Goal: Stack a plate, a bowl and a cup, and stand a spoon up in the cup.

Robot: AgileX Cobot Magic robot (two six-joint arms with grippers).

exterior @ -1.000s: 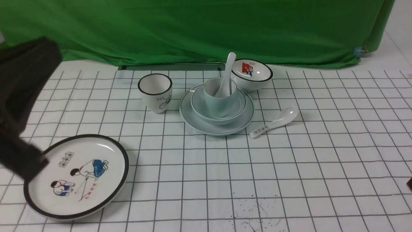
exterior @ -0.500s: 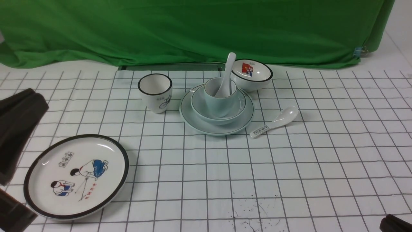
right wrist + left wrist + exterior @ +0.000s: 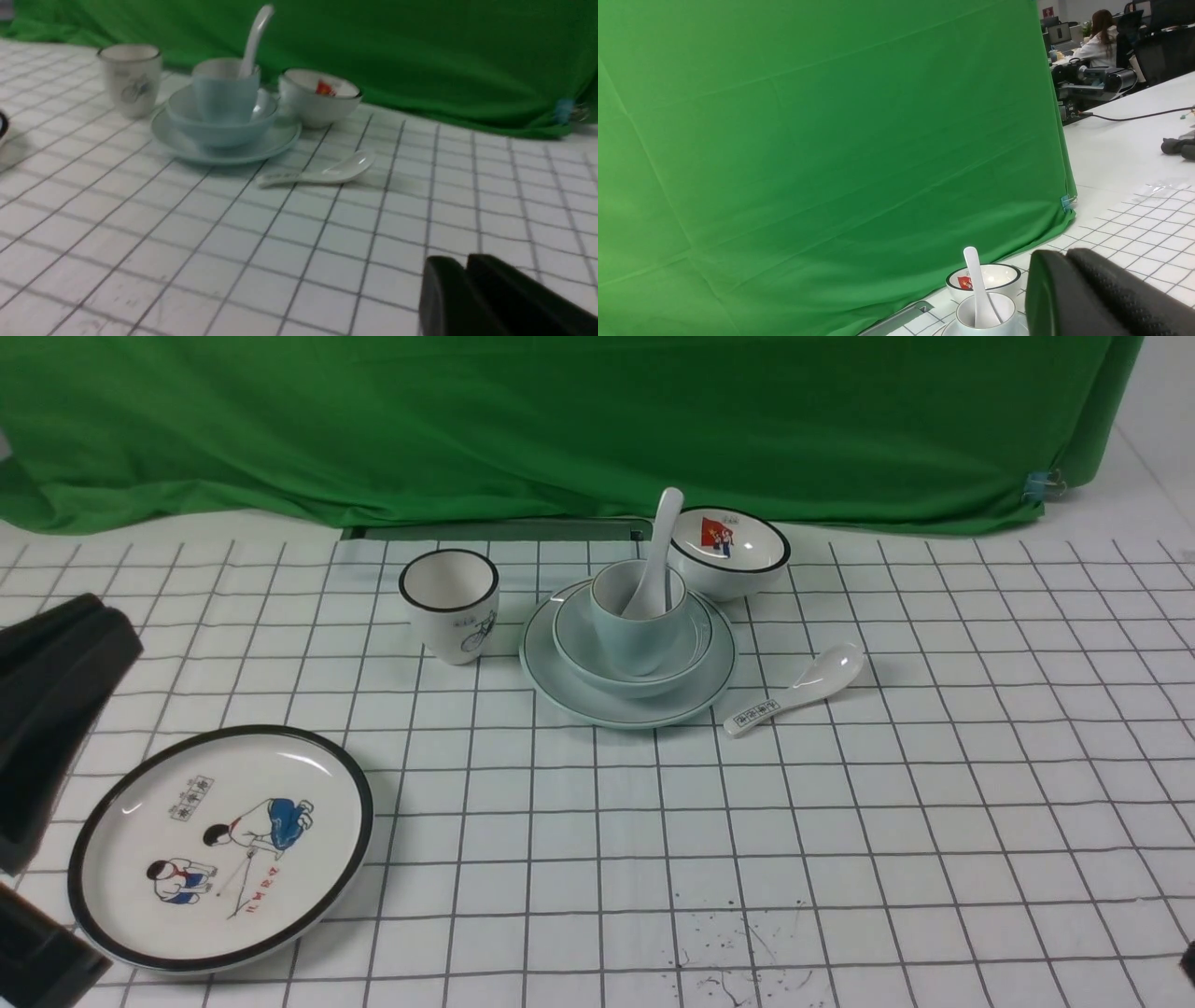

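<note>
Standing in the cup (image 3: 639, 613), the spoon (image 3: 658, 553) completes the stack on bowl (image 3: 583, 649) and plate (image 3: 551, 681); nothing remains; both grippers closed, empty.

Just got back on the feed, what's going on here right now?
The stack looks finished: the plate carries the bowl, the cup sits in the bowl, and the spoon stands in the cup. Neither arm holds anything. The left gripper is shut and off to the left of the table; the right gripper is near the table's front edge.
</note>
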